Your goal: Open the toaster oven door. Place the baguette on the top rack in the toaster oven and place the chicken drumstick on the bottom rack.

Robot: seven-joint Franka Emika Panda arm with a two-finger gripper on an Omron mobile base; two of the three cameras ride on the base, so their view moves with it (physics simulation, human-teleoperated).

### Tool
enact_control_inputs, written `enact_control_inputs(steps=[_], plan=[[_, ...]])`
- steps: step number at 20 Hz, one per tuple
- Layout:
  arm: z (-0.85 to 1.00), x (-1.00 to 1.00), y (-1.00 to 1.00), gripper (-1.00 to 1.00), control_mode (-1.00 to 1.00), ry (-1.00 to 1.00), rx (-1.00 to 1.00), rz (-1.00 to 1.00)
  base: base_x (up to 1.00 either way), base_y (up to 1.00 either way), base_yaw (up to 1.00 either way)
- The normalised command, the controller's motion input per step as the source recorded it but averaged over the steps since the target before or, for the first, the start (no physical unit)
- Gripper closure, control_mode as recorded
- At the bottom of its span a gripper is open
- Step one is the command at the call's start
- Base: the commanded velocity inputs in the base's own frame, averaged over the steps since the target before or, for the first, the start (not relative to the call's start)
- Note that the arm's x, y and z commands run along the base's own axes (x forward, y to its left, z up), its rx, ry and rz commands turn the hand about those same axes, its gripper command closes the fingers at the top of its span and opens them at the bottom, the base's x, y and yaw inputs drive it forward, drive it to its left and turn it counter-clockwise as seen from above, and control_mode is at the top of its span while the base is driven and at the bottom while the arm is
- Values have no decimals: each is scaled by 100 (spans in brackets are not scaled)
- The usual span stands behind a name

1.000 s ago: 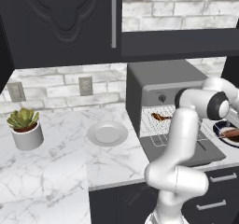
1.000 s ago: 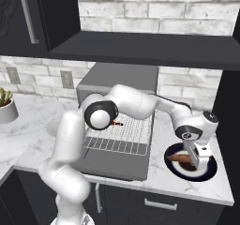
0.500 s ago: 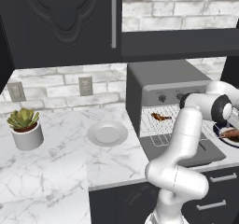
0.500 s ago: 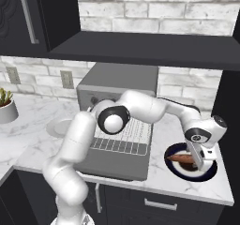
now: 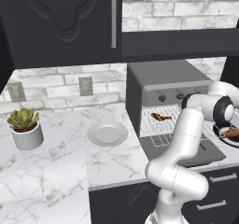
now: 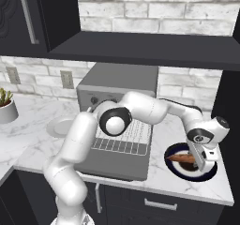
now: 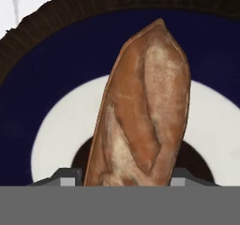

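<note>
A white robot arm reaches right, its tool [image 6: 200, 154] lowered over a dark blue plate [image 6: 208, 175] with a white centre, on the marble worktop [image 6: 187, 185] just right of the toaster oven [image 6: 123, 86]; the baguette [image 7: 143, 107] lies on the plate between the finger tips, the jaws part-closed, and contact cannot be told. Beyond, the toaster oven door [image 6: 117, 161] lies open; a chicken drumstick [image 5: 161, 117] rests on a rack inside; farther left sit an empty white plate [image 5: 107, 133] and a potted plant [image 5: 25, 128].

hidden: we lose the reddish-brown elongated baguette's [image 7: 140, 111] near end behind the grey band | cut off: round dark-blue-rimmed plate [image 7: 42, 74] at picture edges
</note>
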Motion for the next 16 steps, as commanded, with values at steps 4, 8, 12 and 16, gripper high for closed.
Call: enact_control_inputs(steps=[4,8,12,16], plan=[[21,-9,21,100,-100,0,0,0,0,0,0],[91,-50,60,100,-100,-4,-1,0,0,0,0],[99,-62,62,100,-100,-10,0,0,0,0,0],[84,-47,100,100,-100,-4,0,-1,0,0,0]])
